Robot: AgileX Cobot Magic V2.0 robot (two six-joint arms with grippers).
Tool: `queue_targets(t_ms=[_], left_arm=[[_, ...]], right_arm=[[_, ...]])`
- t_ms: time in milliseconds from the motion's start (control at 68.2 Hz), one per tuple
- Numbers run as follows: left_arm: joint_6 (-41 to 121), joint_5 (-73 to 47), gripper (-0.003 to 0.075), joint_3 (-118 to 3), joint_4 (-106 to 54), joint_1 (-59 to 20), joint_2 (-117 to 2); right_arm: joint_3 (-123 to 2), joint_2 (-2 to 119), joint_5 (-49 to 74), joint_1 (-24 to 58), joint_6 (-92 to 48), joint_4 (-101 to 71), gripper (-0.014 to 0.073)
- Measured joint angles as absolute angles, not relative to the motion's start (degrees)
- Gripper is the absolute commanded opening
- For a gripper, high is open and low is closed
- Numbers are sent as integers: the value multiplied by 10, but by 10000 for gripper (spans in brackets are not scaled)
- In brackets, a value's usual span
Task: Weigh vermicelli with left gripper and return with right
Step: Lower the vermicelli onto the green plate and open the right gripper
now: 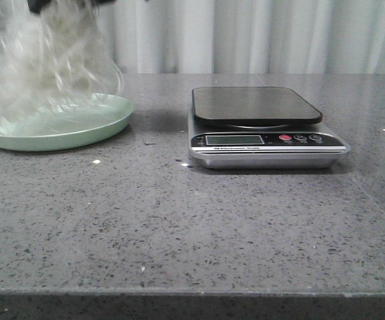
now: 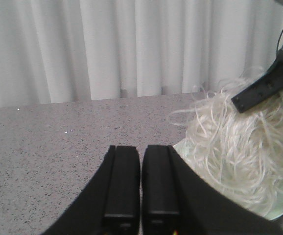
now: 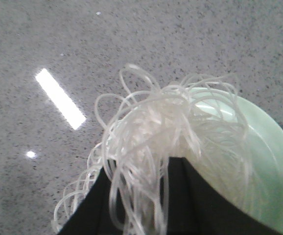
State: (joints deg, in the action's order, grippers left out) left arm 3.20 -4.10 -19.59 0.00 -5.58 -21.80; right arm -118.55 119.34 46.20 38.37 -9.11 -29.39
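From the front, the vermicelli hung blurred over the pale green plate, well apart from the scale on the table. The left wrist view showed the left tool pressed together, empty, beside the plate. In the right wrist view the right tool clamped the strands above the plate.

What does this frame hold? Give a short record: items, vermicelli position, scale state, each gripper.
items: vermicelli, green plate, scale, table
vermicelli position: hanging over the plate, held from above; strands blurred in the front view
scale state: platform bare, nothing on it
right gripper: shut on the vermicelli, over the plate
left gripper: shut, holding nothing, beside the plate
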Motion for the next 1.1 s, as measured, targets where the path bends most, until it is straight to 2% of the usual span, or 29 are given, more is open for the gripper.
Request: queue_targets(t_ms=[426, 514, 646, 763, 851, 1101], left_arm=[[32, -27, 136, -196, 0, -56, -218], [32, -27, 136, -196, 0, -56, -218], [32, -27, 136, -196, 0, -56, -218], [32, -27, 136, -196, 0, -56, -218], [32, -27, 136, -196, 0, -56, -218], [32, -27, 136, -196, 0, -56, -218]], right_arm=[[-1189, 1240, 426, 384, -92, -290, 159], [-1189, 1240, 425, 384, -92, -290, 221], [-1189, 1240, 424, 384, -92, -290, 421], [-1189, 1240, 424, 384, -92, -290, 536], [-1189, 1239, 424, 384, -92, -290, 562], [-1189, 1198, 444, 374, -92, -260, 561]])
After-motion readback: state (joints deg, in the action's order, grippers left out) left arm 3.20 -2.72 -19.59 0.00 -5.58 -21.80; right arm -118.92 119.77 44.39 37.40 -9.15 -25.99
